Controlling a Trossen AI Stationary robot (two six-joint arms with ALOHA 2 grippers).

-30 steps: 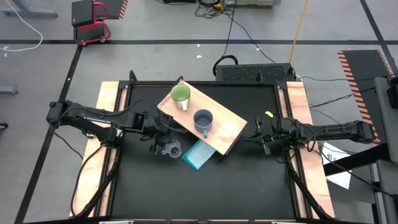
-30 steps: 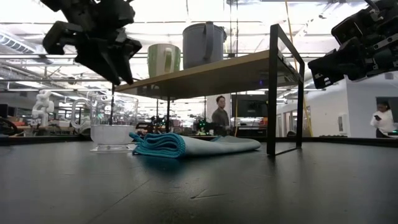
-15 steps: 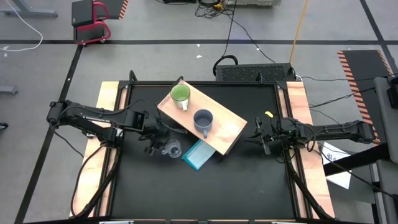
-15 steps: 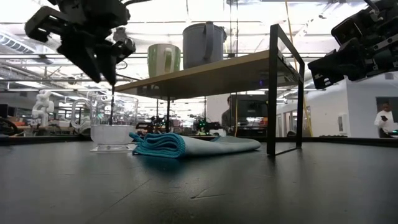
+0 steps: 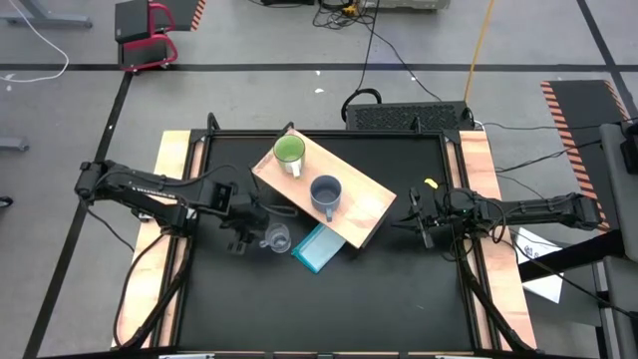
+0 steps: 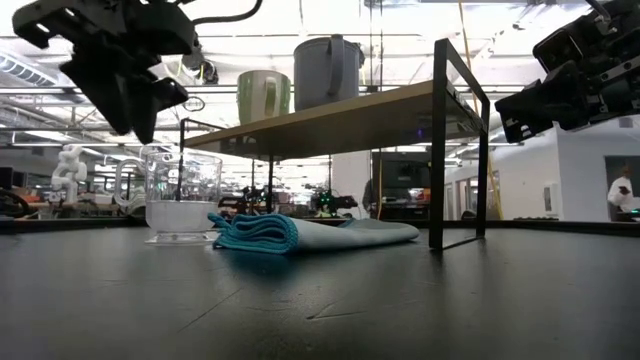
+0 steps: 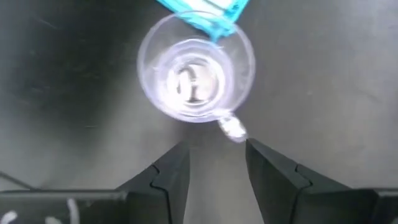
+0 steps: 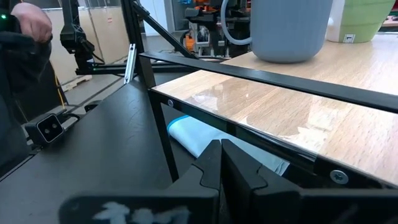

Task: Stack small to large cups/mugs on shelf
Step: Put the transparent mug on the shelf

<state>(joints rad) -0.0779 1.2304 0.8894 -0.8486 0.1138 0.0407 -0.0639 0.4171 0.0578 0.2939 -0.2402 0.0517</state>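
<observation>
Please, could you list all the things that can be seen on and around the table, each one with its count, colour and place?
glass cup: one, clear, upright on the black table beside the shelf.
green mug: one, lime-green with white handle, on the shelf.
grey-blue mug: one, on the shelf.
shelf: one, light wood on dark legs, mid-table.
cloth: one, light blue, folded, partly under the shelf.
people: two, one far behind in the room, one close to the table.
left claw: one, dark, open, above the glass cup.
right claw: one, dark, shut, at the table's right edge.
</observation>
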